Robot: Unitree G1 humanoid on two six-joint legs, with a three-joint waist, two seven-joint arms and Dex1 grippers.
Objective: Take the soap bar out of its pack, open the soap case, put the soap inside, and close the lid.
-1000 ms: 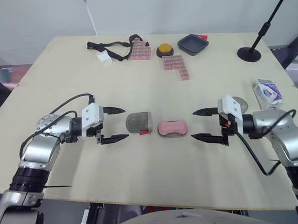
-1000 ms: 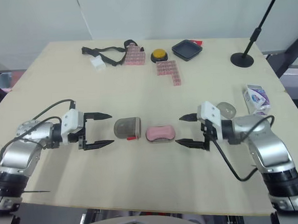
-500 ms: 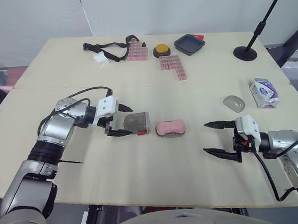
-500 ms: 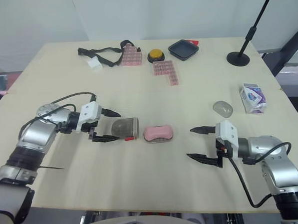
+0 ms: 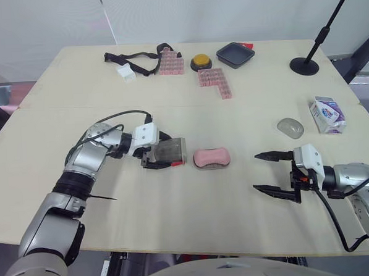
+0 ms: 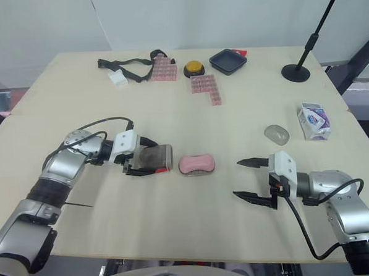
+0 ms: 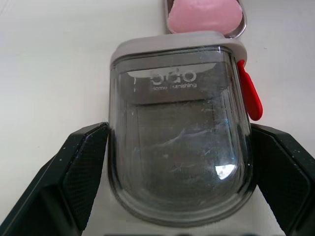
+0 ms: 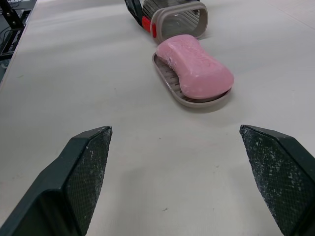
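From the head, the left pincer [image 5: 162, 153] reaches to the clear soap case lid [image 5: 174, 152], which lies on the counter [image 5: 177, 231] just left of the pink soap bar [image 5: 211, 156], likely to cap it. Its wrist view has both fingers [image 7: 83, 162] pressed on the lid's sides, gripping it. The right wrist view shows the soap seated in its tray [image 8: 167, 81], with the right pincer [image 8: 173, 132] wide open and empty, standing off to the right, probably to leave room.

Table [image 5: 245, 119] holds 1 pink soap bar [image 5: 211, 155], 1 case base [image 8: 170, 87], 1 clear case lid [image 5: 171, 151], 1 soap pack [image 5: 327, 114], 1 sm. clear oval obj. [image 5: 290, 127], 2 pink block sheets [image 5: 171, 62] [image 5: 216, 84], 1 yellow button [image 5: 201, 62], 1 black tray [image 5: 236, 54], 1 black strap [image 5: 137, 56], 1 white clip [image 5: 128, 72], 1 mic stand [image 5: 305, 65].
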